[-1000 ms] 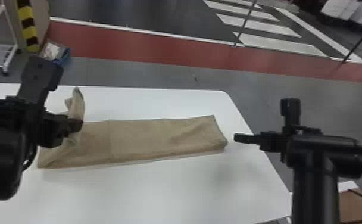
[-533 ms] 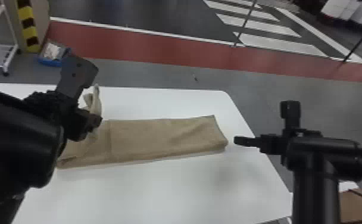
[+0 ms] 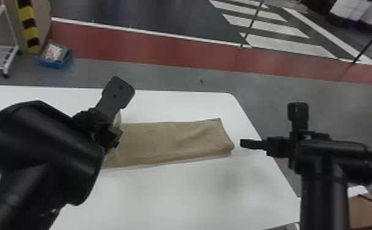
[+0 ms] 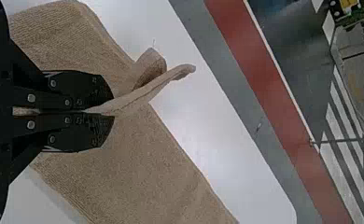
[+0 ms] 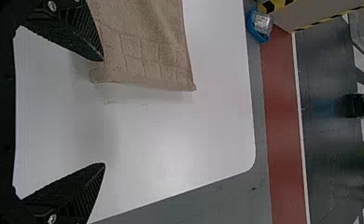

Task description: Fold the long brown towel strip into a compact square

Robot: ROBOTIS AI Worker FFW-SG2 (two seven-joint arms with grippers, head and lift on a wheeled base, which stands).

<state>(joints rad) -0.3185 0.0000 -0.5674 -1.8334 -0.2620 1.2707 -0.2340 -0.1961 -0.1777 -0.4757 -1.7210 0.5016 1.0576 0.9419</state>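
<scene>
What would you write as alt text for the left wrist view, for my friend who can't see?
The robot's left gripper pinches a raised part of the brown towel strip between its black fingers. More of the strip lies on a white table, with grey floor and a red stripe beyond.

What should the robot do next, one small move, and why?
Probably move the left gripper toward the right gripper and lower the pinched towel there: its fingers are shut on a raised fold, while the rest lies as a long strip on the white table, ending near the open right gripper.
</scene>
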